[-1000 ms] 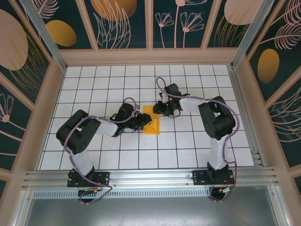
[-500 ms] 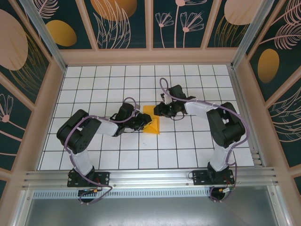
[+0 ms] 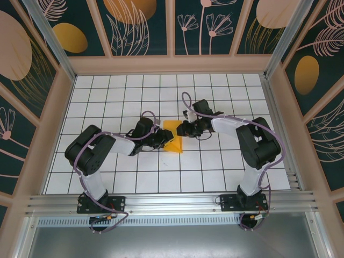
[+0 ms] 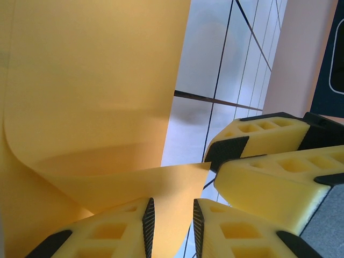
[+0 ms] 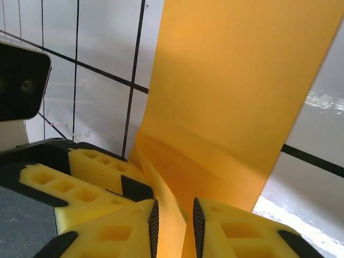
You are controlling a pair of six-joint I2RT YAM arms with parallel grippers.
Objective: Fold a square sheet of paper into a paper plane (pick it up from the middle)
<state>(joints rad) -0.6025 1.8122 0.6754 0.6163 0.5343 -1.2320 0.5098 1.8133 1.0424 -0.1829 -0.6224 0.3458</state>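
The square sheet of paper [image 3: 173, 138], orange-yellow and partly folded with a raised flap, lies mid-table between both grippers. My left gripper [image 3: 163, 138] is at its left edge. In the left wrist view the jaws of this gripper [image 4: 172, 207] stand a little apart, with a pointed flap of the paper [image 4: 91, 80] running between the pads. My right gripper [image 3: 183, 130] is at the sheet's upper right edge. In the right wrist view its jaws [image 5: 173, 209] are also narrowly apart, astride a standing crease of the paper [image 5: 236, 80]. The two grippers' yellow fingers [image 4: 263, 161] nearly touch.
The white gridded floor [image 3: 215, 166] is fenced by a low peach rim [image 3: 172, 65] at the back and sides. A metal rail [image 3: 172, 203] with both arm bases runs along the near edge. Open tiles lie all around the paper.
The right gripper has slid down along the paper's right edge, close to the left gripper, and its jaws have narrowed. The left gripper and the sheet have stayed put.
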